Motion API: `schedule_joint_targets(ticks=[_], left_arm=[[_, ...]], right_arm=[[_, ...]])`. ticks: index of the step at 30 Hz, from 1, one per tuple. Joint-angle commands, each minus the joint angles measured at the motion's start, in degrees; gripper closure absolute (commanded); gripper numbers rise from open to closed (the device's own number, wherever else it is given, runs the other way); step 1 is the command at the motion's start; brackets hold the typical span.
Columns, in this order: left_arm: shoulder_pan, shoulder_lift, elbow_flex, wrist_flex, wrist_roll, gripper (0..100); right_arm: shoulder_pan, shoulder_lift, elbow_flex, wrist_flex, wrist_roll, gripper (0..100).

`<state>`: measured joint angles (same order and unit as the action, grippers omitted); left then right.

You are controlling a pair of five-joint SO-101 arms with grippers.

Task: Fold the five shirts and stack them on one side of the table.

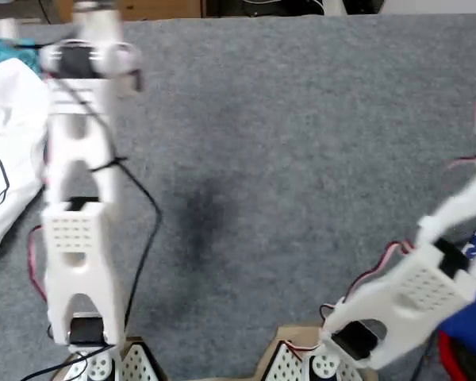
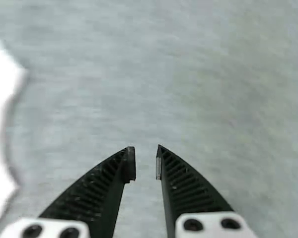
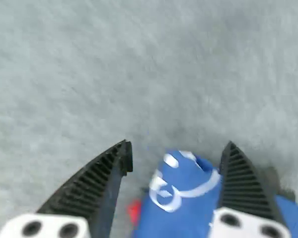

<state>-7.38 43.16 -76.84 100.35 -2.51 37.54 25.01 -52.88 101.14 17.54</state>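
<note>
— What do we see under everything?
— A grey, felt-like cover over the whole table point(image 1: 301, 159).
— And behind its far edge?
— We see a wooden panel point(image 1: 135, 8), then a dark gap point(image 1: 262, 6).

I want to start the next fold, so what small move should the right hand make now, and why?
Probably keep the right hand open and move it left, away from the blue shirt, toward the next one: the hand is open, the blue cloth shows inside its gap, and nothing is gripped yet, but that shirt already lies folded on the stack.

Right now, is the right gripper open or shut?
Open. The right gripper has its fingers wide apart, with the blue shirt between them; contact with it cannot be told.
</note>
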Motion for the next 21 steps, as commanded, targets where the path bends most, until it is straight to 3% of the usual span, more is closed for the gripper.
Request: schedule_joint_targets(ticks=[1, 11, 16, 21], left_arm=[[-12.3, -6.0, -0.7, 0.5, -0.3, 91], [-41.2, -13.3, 13.4, 0.4, -8.5, 91], [-45.2, -11.6, 19.0, -0.4, -9.1, 79], [-47.1, -4.3, 20.7, -3.9, -7.2, 72]], right_arm=[[-12.4, -6.5, 1.7, 1.1, -5.5, 73.0], [-53.0, -7.0, 15.4, 0.7, -20.0, 72.9], [-67.0, -7.0, 15.0, -0.1, -21.2, 72.8], [-72.4, -6.3, 15.4, -1.8, -23.1, 72.8]])
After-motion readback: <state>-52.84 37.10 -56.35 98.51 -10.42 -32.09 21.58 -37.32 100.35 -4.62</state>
